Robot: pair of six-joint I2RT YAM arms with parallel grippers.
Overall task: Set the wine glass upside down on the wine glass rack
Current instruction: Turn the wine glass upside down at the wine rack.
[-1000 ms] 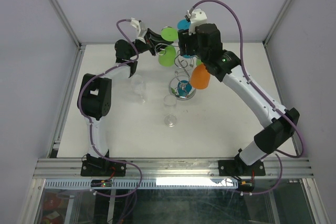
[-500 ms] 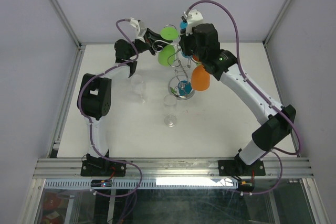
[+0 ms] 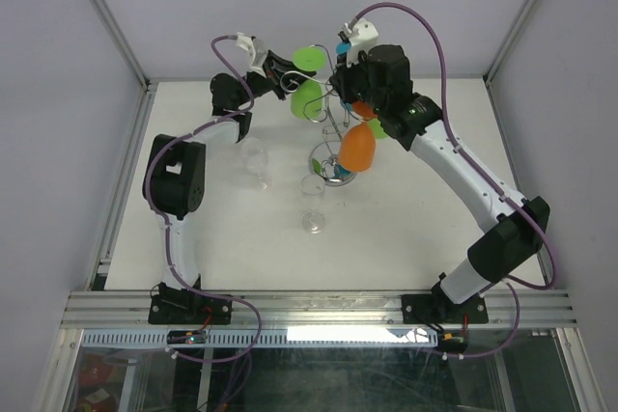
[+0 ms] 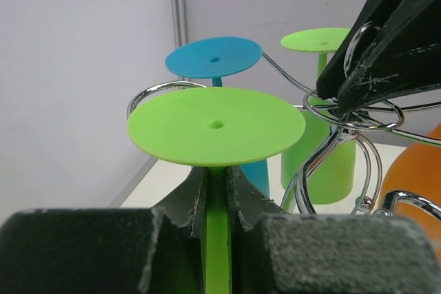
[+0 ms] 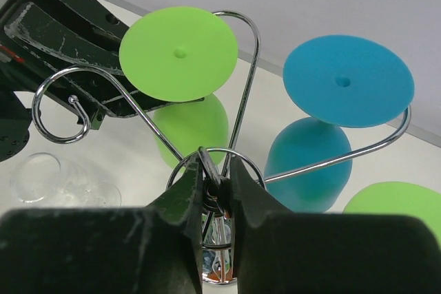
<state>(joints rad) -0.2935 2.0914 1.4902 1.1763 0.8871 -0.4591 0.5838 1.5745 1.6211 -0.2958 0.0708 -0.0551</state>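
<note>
Arms from both sides meet over the shiny chrome wire wine glass rack (image 3: 333, 169) in the overhead view. It stands on the white table (image 3: 406, 229) near the middle. The left gripper (image 3: 286, 77) holds a lime-green plastic wine glass (image 3: 307, 98) upside down, flat foot up and bowl down, among the scroll arms on the rack's left side. The right gripper (image 3: 338, 92) sits at the very top of the rack, and an orange wine glass (image 3: 355, 150) hangs bowl-down just beneath it. Two clear glasses (image 3: 311, 223) stand on the table by the rack's base, on its left and near sides.

From the left wrist, the left fingers (image 4: 186, 201) are pressed together on the green stem just under the round foot, a tight grip. A chrome curl shows past the foot's far-left rim; whether the foot rests on it I cannot tell. Behind hang a blue wine glass (image 4: 213, 56) and a second green wine glass (image 4: 337, 173), both foot-up. At the upper right the other arm's black fingers pinch a chrome ring.

From the right wrist, the right fingers (image 5: 182, 201) are drawn almost together, nipping the wire ring at the top of the central post. The held green glass is ahead to the left with the left gripper behind it. The blue one hangs to the right, and another green foot shows in the lower right corner.
</note>
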